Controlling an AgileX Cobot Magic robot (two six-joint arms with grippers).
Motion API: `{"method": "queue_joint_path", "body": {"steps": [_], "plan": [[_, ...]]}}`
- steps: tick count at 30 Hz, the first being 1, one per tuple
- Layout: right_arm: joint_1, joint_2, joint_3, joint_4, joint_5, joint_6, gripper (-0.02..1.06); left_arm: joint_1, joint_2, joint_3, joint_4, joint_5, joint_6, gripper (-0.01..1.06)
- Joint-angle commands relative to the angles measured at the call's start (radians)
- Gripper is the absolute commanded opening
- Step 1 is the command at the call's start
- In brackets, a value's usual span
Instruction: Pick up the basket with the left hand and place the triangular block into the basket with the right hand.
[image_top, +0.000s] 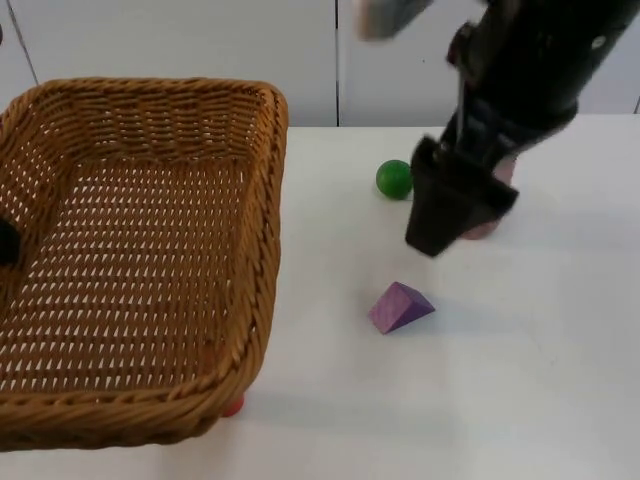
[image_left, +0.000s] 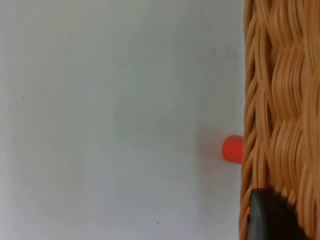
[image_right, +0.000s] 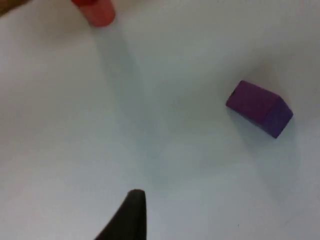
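Note:
The brown wicker basket (image_top: 270, 200) fills the left of the top view, held up off the table. My left gripper (image_top: 6, 242) is shut on its left rim; in the left wrist view a black fingertip (image_left: 270, 220) presses against the weave (image_left: 280, 100). The purple triangular block (image_top: 400, 306) lies on the white table just right of the basket, and I also see it in the right wrist view (image_right: 260, 108). My right gripper (image_top: 440, 222) hangs above and slightly behind the block, apart from it and holding nothing.
A green ball (image_top: 394, 179) rests behind the block, close to the right gripper. A red cylinder (image_top: 233, 406) peeks out under the basket's near right corner (image_left: 232, 149) (image_right: 97, 11). Something pinkish (image_top: 484, 229) is partly hidden behind the right gripper.

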Motion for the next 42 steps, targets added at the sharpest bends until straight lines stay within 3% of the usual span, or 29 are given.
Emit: {"method": "queue_joint_path", "body": {"steps": [1,5,6,8,15,22,27,36,40,42], "plan": [[0.001,0.040,-0.018,-0.005,0.026,-0.109,1.03,0.000,-0.013,-0.002,-0.040,0.014,-0.001,0.00],[0.001,0.153,-0.065,-0.005,-0.026,-0.358,1.03,0.000,-0.013,-0.002,-0.040,0.016,-0.001,0.00],[0.001,0.153,-0.065,-0.005,-0.026,-0.358,1.03,0.000,-0.013,-0.002,-0.040,0.016,-0.001,0.00],[0.001,0.218,-0.108,-0.017,-0.054,-0.458,1.03,0.000,-0.013,-0.002,-0.040,0.016,-0.001,0.00],[0.001,0.329,-0.209,-0.091,-0.069,-0.569,1.03,0.000,-0.013,-0.002,-0.040,0.016,-0.001,0.00],[-0.013,0.379,-0.212,-0.099,-0.101,-0.648,1.03,0.000,-0.013,-0.002,-0.036,0.016,-0.020,0.00],[-0.070,0.401,-0.212,-0.008,-0.147,-0.746,1.03,0.000,-0.013,-0.002,-0.036,0.016,-0.023,0.00],[-0.077,0.461,-0.212,0.019,-0.196,-0.831,1.02,0.000,-0.013,-0.002,-0.038,0.014,-0.023,0.00],[-0.077,0.470,-0.212,0.033,-0.180,-0.831,0.99,0.000,-0.013,-0.002,-0.038,0.014,-0.023,0.00],[-0.077,0.470,-0.210,0.060,-0.166,-0.831,0.92,0.000,-0.013,-0.002,-0.038,0.014,-0.023,0.00]]}}
